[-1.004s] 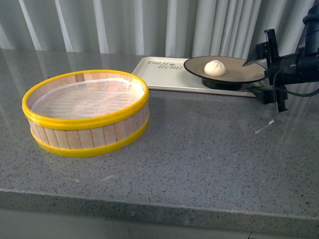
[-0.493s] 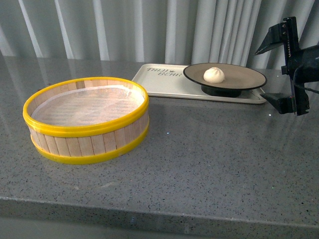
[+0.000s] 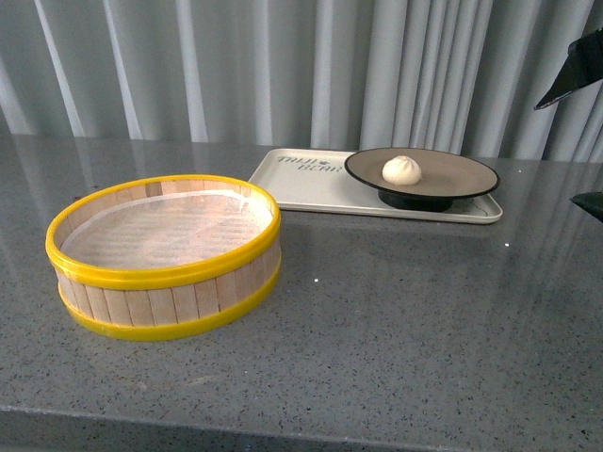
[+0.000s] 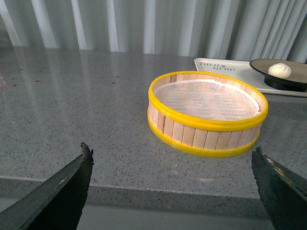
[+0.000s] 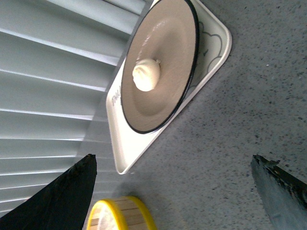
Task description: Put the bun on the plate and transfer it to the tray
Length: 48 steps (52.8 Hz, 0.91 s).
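And there it sits: the bun, small, round and white with a little twisted pleat on top, resting near the middle of the plate, and the plate itself standing on the far right part of the tray, back by the curtain. The plate is wide and shallow, grey-brown inside with a thin black rim; the cream tray shows dark lettering at its left end. That bun looks soft and light to me, the sort that dents under a hard pinch, so any hold wants to be gentle, low on its sides; the plate looks stiff and smooth, best taken by the rim. The right claw is off at the right edge, well clear of the plate, jaws spread wide and holding nothing, though only its tips show, so I'm going partly by the wrist camera. The left claw hangs wide open too, empty, short of the yellow-rimmed steamer basket on the grey table. By my reckoning, job's about done.
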{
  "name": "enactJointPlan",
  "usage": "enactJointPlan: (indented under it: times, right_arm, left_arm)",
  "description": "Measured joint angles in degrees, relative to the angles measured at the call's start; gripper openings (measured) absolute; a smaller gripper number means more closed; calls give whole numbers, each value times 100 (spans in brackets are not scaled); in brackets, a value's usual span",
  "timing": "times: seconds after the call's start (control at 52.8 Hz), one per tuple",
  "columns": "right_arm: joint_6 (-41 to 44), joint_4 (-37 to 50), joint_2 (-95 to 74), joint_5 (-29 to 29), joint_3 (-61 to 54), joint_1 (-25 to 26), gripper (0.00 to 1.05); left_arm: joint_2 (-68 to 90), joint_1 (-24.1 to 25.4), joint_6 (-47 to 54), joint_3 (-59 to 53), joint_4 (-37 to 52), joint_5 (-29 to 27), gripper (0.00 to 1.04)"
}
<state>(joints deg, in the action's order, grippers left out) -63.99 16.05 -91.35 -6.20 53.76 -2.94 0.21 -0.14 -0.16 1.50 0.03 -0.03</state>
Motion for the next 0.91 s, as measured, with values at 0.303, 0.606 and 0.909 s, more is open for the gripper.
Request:
enactJointPlan:
  times: [0.303,0.606,0.909]
  right_arm:
    - [5886,3842,970,656,-2623,162,35]
    - [6343,3904,2087,634,-3906,291,2]
    - [6367,3486,3202,632,-4623,291,2]
  left_arm:
    - [-2,0,2,0,0,-2,98]
    - [-2,0,2,0,0,-2,98]
    - [-2,0,0,0,0,-2,98]
